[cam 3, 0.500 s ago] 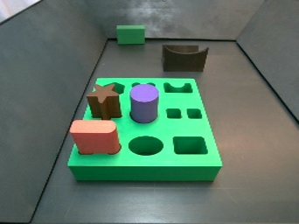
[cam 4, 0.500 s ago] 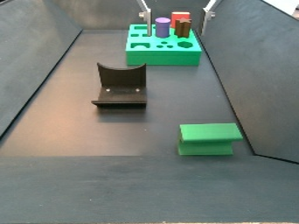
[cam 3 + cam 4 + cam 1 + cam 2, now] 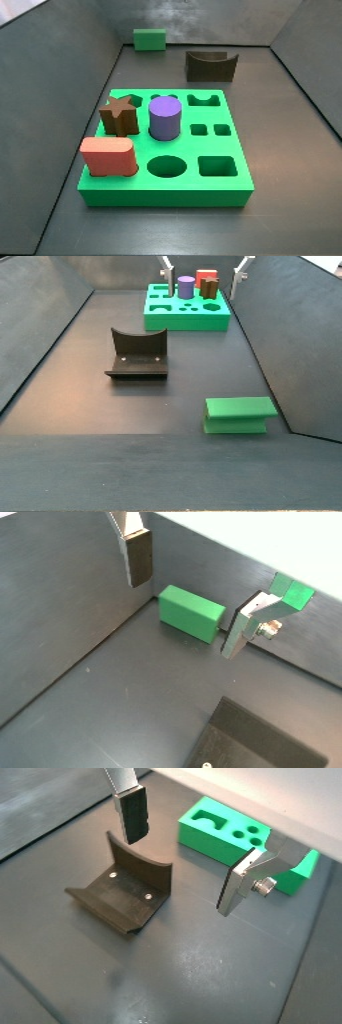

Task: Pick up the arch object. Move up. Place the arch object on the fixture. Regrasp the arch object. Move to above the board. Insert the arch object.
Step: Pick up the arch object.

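Observation:
The arch object [image 3: 148,38] is a small flat green block lying on the floor by the back wall; it also shows in a side view [image 3: 239,413] and in a wrist view [image 3: 190,612]. The fixture [image 3: 210,65] is a dark holder with a U-shaped notch, standing between the block and the board in a side view [image 3: 136,354] and showing in a wrist view [image 3: 124,893]. The board [image 3: 167,150] is a large green slab with cut-outs, also seen in a wrist view [image 3: 227,833]. My gripper [image 3: 187,597] is open and empty, well above the floor between the arch object and the board, as in the other wrist view [image 3: 185,853].
On the board stand a brown star piece [image 3: 119,115], a purple cylinder [image 3: 164,117] and a salmon-pink block [image 3: 107,157]. Grey walls slope up around the floor on all sides.

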